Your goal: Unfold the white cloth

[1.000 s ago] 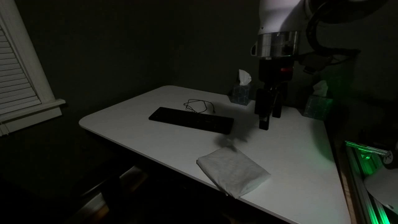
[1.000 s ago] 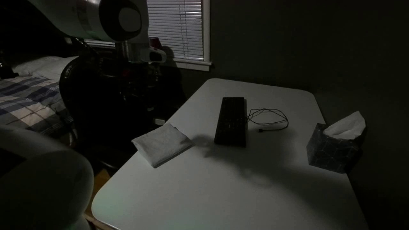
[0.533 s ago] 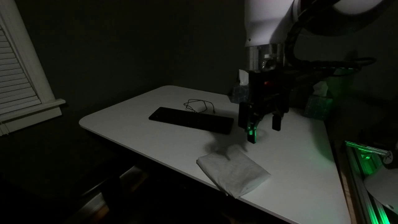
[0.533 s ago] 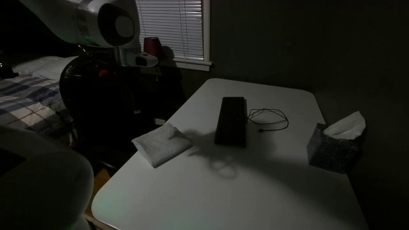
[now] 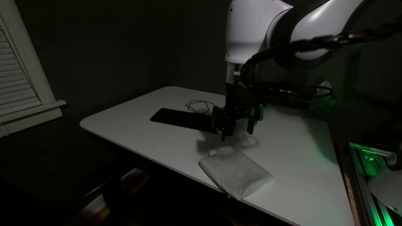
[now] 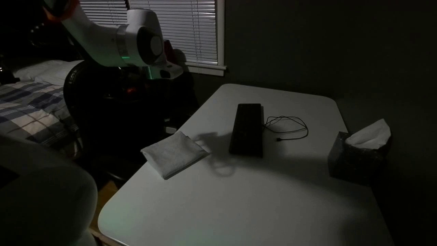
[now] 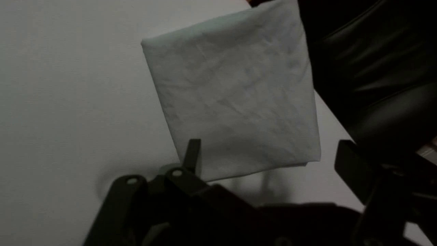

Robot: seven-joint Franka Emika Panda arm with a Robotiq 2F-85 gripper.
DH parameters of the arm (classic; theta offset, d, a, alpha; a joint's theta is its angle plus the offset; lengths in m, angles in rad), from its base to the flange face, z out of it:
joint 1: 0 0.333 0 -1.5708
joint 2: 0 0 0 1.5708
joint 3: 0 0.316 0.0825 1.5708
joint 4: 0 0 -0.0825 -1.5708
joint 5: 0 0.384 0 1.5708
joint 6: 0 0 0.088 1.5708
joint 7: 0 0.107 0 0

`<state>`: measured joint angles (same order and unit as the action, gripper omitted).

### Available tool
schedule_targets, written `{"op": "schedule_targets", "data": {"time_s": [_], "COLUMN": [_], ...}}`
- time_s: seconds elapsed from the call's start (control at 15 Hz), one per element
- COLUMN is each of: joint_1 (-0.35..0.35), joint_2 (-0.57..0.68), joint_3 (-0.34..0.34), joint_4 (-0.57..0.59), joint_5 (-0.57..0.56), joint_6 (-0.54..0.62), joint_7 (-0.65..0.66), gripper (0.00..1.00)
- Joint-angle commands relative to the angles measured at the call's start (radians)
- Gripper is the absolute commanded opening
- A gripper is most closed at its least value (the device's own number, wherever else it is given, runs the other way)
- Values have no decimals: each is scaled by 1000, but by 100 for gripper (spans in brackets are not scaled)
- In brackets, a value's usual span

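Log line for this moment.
black two-fingered hand: open, empty | folded white rectangular fabric cloth: on white table, overhanging edge | unfolding: not begun

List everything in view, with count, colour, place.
table: one, white, in all views
white cloth: one, whitish, folded, at the table's edge
keyboard: one, black, on the table
cable: one, black, beside the keyboard
tissue boxes: two, dark, one per exterior view
chair: one, black, beside the table
bed: one, blue plaid, past the chair
window blinds: count unclear, pale, both exterior views
lampshade: one, red, before the window blinds
robot arm: one, mostly white, over the table
jaws: two, black, open above the table
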<state>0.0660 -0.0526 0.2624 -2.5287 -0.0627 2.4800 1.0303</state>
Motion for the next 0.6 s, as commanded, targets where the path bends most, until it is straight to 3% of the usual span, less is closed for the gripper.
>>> {"op": "schedule_targets", "data": {"time_s": [0.0, 0.2, 0.53], "joint_1": [29, 83, 162], "joint_2": [180, 278, 409], "joint_3": [-42, -78, -142], "joint_4": [151, 258, 398], "joint_5": [-151, -209, -267], "joint_6": [-103, -182, -213], "joint_7": [67, 64, 45], "gripper": [100, 100, 100]}}
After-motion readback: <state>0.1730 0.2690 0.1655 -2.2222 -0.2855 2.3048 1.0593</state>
